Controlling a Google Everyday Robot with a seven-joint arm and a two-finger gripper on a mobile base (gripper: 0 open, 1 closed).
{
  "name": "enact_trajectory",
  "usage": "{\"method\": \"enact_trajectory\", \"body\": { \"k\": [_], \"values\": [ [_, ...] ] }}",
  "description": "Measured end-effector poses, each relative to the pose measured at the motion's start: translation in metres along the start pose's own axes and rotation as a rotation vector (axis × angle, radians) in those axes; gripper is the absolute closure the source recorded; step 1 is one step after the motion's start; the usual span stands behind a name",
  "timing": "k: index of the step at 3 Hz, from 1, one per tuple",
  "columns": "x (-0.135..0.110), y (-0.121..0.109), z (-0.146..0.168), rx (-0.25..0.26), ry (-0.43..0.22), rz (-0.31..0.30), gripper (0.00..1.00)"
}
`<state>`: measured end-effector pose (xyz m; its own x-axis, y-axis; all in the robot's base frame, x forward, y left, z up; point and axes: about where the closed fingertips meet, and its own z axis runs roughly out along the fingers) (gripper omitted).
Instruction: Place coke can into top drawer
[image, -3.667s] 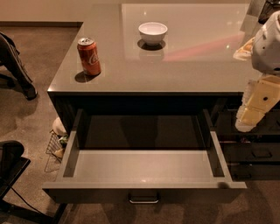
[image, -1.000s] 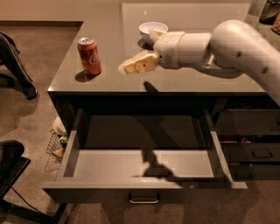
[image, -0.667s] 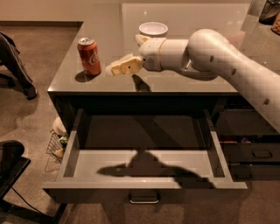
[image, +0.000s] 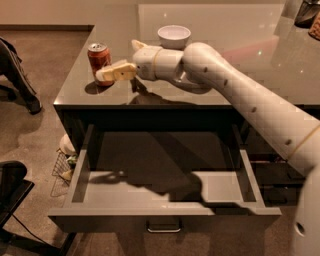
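The coke can (image: 98, 57), red with a silver top, stands upright near the front left corner of the glossy table top (image: 220, 65). My gripper (image: 118, 60) reaches in from the right, right beside the can and at its height. It is open: the near finger (image: 114, 73) overlaps the can's lower right side and the other finger (image: 136, 45) points up behind it. The can is not between them. The top drawer (image: 100, 192) is pulled out below the table's front edge. Its grey inside holds nothing, and its silver handle (image: 164, 228) is at the front centre.
A white bowl (image: 174, 35) sits on the table behind my wrist. Narrower dark drawer fronts (image: 280, 175) are on the right of the open drawer. A wire basket (image: 62, 167) lies on the floor at the left, with a dark chair (image: 11, 187) at the lower left.
My arm has swung in from the right across the table, moving left until the gripper is at the can. The can, bowl and drawer have not moved.
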<state>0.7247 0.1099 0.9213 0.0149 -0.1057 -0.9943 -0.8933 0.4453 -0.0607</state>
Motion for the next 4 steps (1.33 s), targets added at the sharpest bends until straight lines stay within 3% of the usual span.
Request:
{"method": "enact_trajectory", "body": {
  "k": [1, 2, 3, 4],
  "values": [
    [-0.005, 0.004, 0.028, -0.043, -0.034, 0.010, 0.00],
    [-0.006, 0.013, 0.057, -0.091, -0.018, 0.014, 0.17],
    [-0.003, 0.021, 0.081, -0.133, 0.002, 0.022, 0.40],
    [-0.003, 0.024, 0.086, -0.141, 0.003, 0.023, 0.63]
  ]
}}
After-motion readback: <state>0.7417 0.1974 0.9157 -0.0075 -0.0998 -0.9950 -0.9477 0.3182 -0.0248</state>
